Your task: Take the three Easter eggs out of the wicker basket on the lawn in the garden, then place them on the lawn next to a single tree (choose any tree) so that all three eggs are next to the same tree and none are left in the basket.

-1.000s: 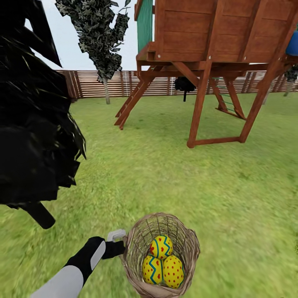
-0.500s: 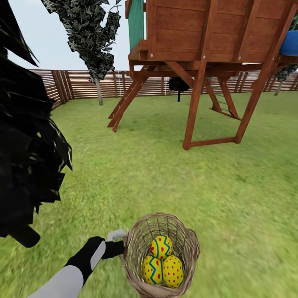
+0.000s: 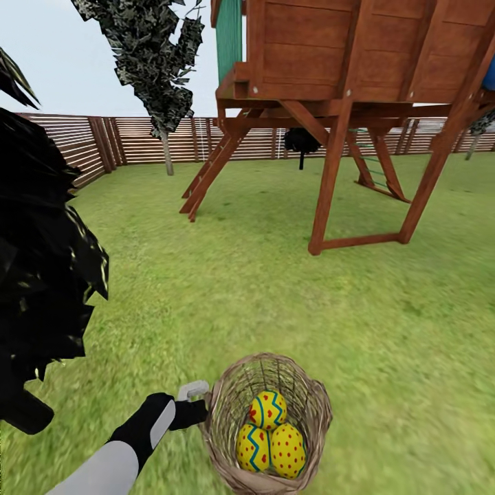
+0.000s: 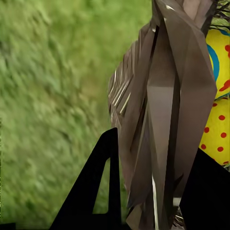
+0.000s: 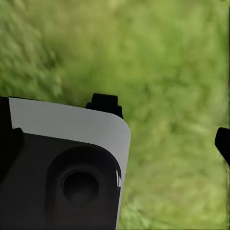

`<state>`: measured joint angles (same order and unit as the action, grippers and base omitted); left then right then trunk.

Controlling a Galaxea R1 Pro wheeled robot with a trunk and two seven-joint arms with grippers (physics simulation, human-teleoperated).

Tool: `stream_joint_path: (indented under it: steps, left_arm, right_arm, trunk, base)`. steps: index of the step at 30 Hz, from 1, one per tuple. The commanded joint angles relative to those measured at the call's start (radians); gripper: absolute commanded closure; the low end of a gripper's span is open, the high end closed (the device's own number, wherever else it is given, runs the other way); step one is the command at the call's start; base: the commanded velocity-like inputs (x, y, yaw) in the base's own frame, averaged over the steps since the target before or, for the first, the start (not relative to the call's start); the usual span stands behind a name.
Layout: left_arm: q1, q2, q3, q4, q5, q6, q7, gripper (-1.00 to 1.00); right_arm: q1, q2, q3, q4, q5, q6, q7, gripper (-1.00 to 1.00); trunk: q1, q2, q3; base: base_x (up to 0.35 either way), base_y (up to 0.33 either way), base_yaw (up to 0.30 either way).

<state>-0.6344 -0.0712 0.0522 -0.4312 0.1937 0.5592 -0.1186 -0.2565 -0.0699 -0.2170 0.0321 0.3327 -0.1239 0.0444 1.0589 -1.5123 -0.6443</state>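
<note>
The wicker basket (image 3: 313,405) hangs low in the head view with three Easter eggs inside: one (image 3: 267,410) on top of two others (image 3: 252,447) (image 3: 288,450). My left gripper (image 3: 204,411) is shut on the basket's rim at its left side. In the left wrist view the gripper (image 4: 153,191) has the wicker rim (image 4: 163,105) between its black fingers (image 4: 93,191), and a yellow egg (image 4: 218,115) shows behind. A tree (image 3: 167,152) with a pale trunk stands far off at the fence. My right gripper (image 5: 163,124) is open over the lawn (image 3: 227,289).
A black cypress-like tree (image 3: 41,275) stands close on the left. A wooden play tower (image 3: 344,103) on slanted legs rises ahead to the right, with a small black bush (image 3: 301,141) behind it. A slatted fence (image 3: 137,137) bounds the lawn.
The whole view has shifted, so the camera has moved: the black tree has slid out to the left. The basket, eggs and left arm keep their place in the view.
</note>
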Motion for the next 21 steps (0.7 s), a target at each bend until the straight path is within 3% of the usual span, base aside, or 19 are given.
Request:
stream_joint_path:
  steps: [1,21]
  left_arm:
    - [-0.001,-0.001,0.006,-0.001,0.01,0.007,-0.001,1.0]
    - [-0.001,0.001,0.006,-0.001,0.01,0.007,-0.001,1.0]
  right_arm:
    - [-0.001,-0.001,-0.008,0.003,0.006,-0.006,0.002,-1.0]
    - [-0.001,-0.001,-0.008,0.003,0.004,-0.006,0.003,-1.0]
  trunk:
    - [0.001,0.0,-0.001]
    - [0.001,0.0,-0.001]
  base:
    - [0.319,-0.079,0.244]
    - [0.319,-0.094,0.015]
